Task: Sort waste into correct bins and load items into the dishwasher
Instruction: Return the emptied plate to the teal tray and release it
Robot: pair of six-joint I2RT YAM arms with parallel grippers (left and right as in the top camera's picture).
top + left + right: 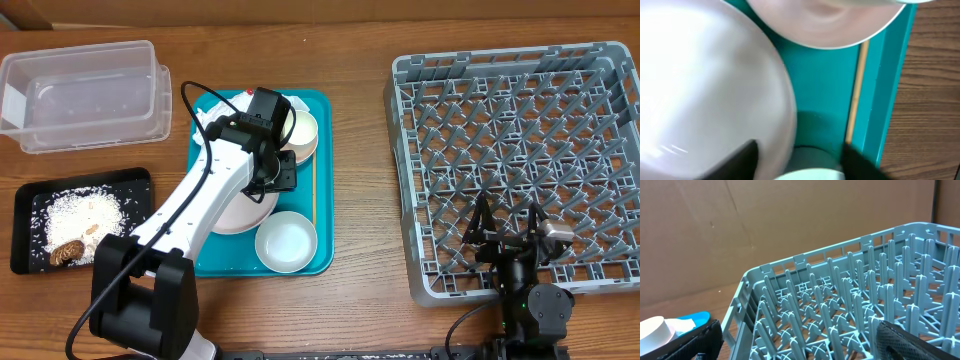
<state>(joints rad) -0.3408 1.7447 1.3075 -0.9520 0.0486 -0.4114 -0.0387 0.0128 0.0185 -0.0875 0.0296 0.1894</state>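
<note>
1. The loose rice crumbs [82, 210] and the brown lump [68, 252] are seen lying in the black tray [28, 205] at the lower left of the overhead view, so that part of the sorting is judged done.
2. The clear tub [90, 100] at the upper left is seen empty. A white crumpled shape, probably the napkin [212, 112], is partly hidden under the left arm at the top of the teal tray [324, 220]. The wrapper cannot be made out with certainty.
3. Nothing is loaded in the dish rack [520, 150] on the right. The pink plate [240, 212], the smaller dish [303, 130] and the bowl [286, 243] are all found on the teal tray, so the loading is judged not yet begun.
4. The left gripper [797, 160] is held released and empty, low over the teal tray, between the plate's rim and a wooden chopstick [313, 190]. The right gripper [508, 232] is spread wide with nothing held, at the rack's lower edge.
5. Room is tight on the teal tray, where plate, dish and bowl are packed close together and the tray's raised lip and the chopstick bound the right side. Open table is left between the teal tray and the rack, and a lift over the rack's wall is judged necessary.
</note>
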